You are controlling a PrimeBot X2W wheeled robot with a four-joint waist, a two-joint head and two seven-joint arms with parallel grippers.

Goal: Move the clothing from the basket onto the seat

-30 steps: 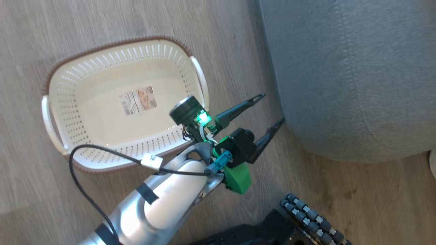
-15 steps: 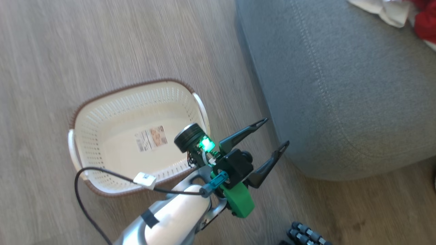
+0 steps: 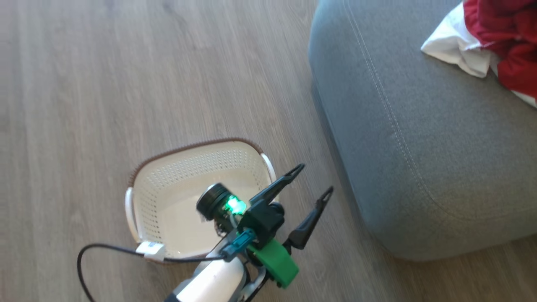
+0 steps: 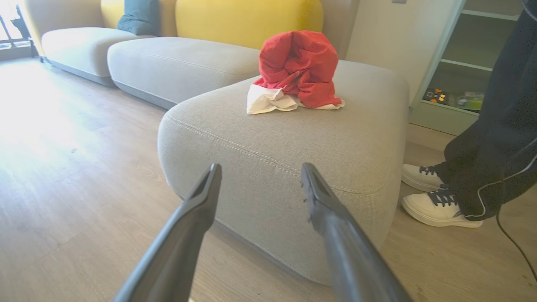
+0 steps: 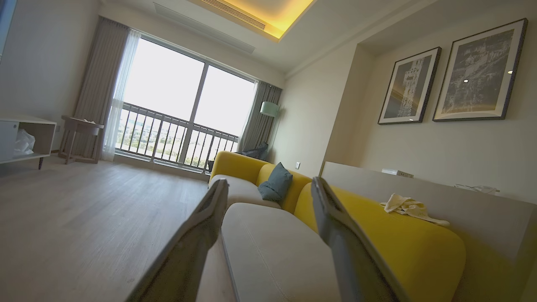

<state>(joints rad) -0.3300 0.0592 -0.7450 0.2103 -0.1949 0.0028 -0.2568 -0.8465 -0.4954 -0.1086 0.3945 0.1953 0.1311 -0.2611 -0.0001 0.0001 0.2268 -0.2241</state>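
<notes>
The clothing point(image 3: 499, 46), red with a white part, lies bunched on the grey seat point(image 3: 419, 147) at the upper right. The cream basket point(image 3: 168, 188) stands on the floor left of the seat, and I see no fabric in it. My left gripper point(image 3: 314, 179) hangs open over the floor between the basket's right end and the seat, holding nothing. In the left wrist view, its open fingers point(image 4: 205, 197) point at the seat point(image 4: 293, 138), where the clothing point(image 4: 300, 67) is heaped on top. My right gripper point(image 5: 270, 182) is open and empty, facing across the room.
A person's white shoes point(image 4: 436, 201) and dark trouser legs stand beside the seat's far side. A long grey and yellow sofa point(image 4: 188, 54) runs behind the seat. A black cable point(image 3: 105, 251) loops from my left arm. Wooden floor point(image 3: 126, 84) spreads to the left.
The head camera has lifted and turned, so the basket looks smaller and the clothing on the seat has come into view. My left gripper stays open by the basket's right end.
</notes>
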